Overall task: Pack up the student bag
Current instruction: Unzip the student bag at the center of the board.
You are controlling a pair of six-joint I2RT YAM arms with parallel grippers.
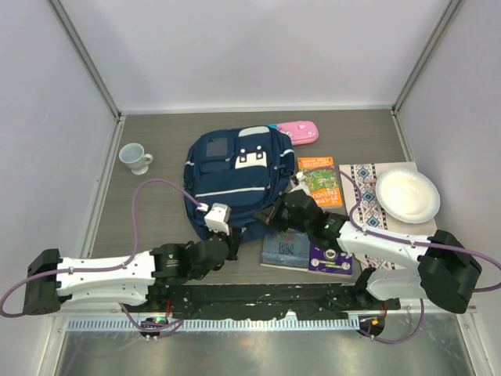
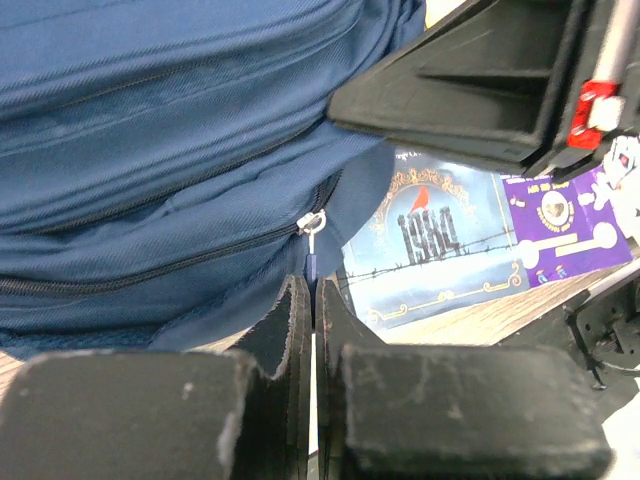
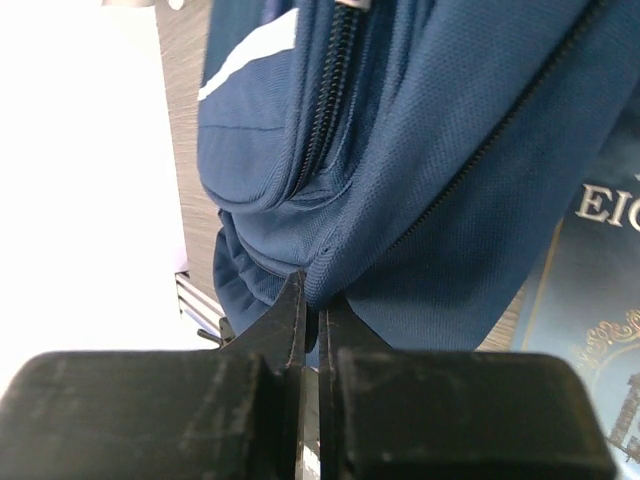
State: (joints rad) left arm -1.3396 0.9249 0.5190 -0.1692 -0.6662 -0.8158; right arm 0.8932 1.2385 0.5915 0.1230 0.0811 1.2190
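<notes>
- Your student bag (image 1: 235,176) lies flat in the middle of the table (image 1: 360,133), front pockets facing up. Easily the biggest thing there.
- Its long axis runs from the near side to the far side, leaning a touch to the right. The end with the white patch (image 1: 252,157) points away from your arms, right by the pink pencil case (image 1: 299,131).
- Your left claw (image 2: 313,290) is at the bag's near edge, jaws pressed together on the dark zipper pull (image 2: 313,264).
- Your right claw (image 3: 313,300) is at the near right side, jaws together and pinching a fold of the blue fabric.
- The 1984 book (image 1: 286,249) sits right against that near edge. The mug (image 1: 137,157) is off to the left and the paper plate (image 1: 407,196) off to the right.
</notes>
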